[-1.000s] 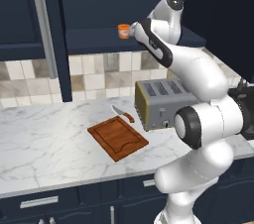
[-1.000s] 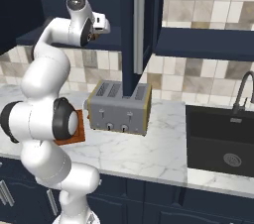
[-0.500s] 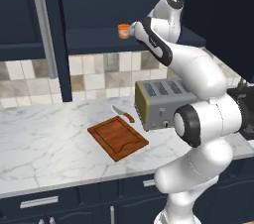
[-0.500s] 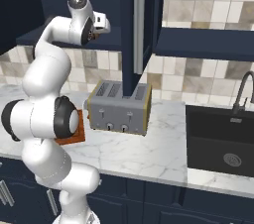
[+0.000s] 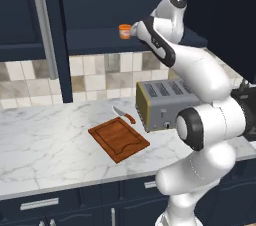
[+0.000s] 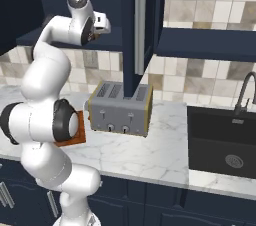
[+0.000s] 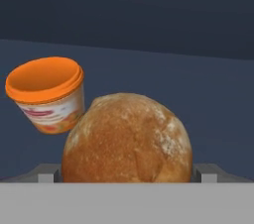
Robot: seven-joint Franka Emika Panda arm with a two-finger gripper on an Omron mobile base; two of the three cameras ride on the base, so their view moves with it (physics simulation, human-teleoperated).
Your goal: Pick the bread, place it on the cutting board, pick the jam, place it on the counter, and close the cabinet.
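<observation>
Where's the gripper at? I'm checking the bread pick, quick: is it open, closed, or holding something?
Gripper: open, its fingertips either side of the bread, not yet closed on it.

Below the gripper [image 5: 134,31], a tiled backsplash [image 5: 100,77] in beige, grey and cream squares runs along the wall. Beneath it, a silver four-slot toaster [image 6: 120,109] stands beside a small knife with a reddish handle [image 5: 124,115]. Far to the gripper's right and lower, a dark sink [image 6: 227,140] with a black curved faucet [image 6: 246,91] is set in. The light is even and soft.
</observation>
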